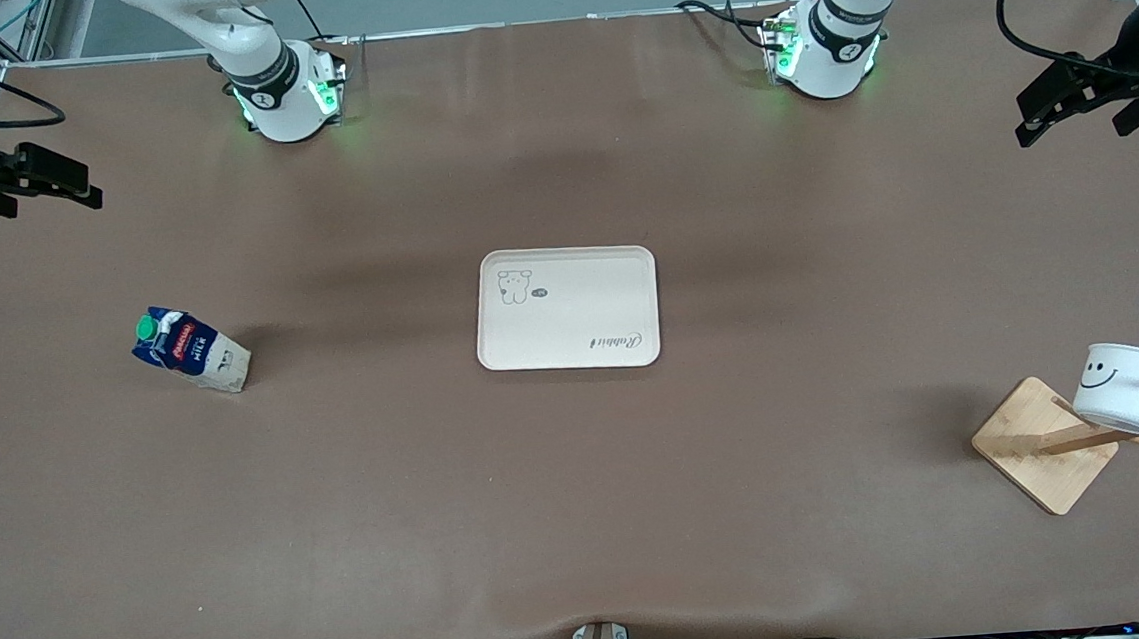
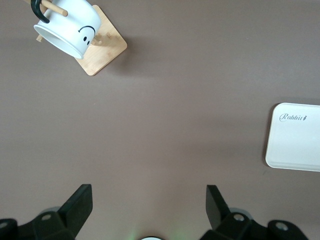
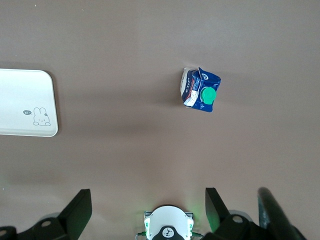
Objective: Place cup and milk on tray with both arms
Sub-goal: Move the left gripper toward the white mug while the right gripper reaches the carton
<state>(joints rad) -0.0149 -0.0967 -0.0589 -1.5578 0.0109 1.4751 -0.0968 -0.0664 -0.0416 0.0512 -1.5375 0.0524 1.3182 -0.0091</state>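
Observation:
The cream tray (image 1: 567, 308) lies at the table's middle with nothing on it. The milk (image 1: 189, 348) stands on the table toward the right arm's end. It shows from above in the right wrist view (image 3: 200, 90), green cap up. The cup (image 1: 1126, 388) hangs tilted on a wooden rack's peg toward the left arm's end, and shows in the left wrist view (image 2: 65, 27). My left gripper (image 1: 1032, 117) is open and empty, up over the left arm's end of the table (image 2: 149, 200). My right gripper (image 1: 84, 185) is open and empty over the right arm's end (image 3: 148, 200).
The rack's square wooden base (image 1: 1040, 447) sits near the table's corner, nearer the front camera than the tray. The tray's edge shows in both wrist views (image 2: 295, 137) (image 3: 25, 102). The arm bases (image 1: 283, 94) (image 1: 826, 51) stand along the table's farthest edge.

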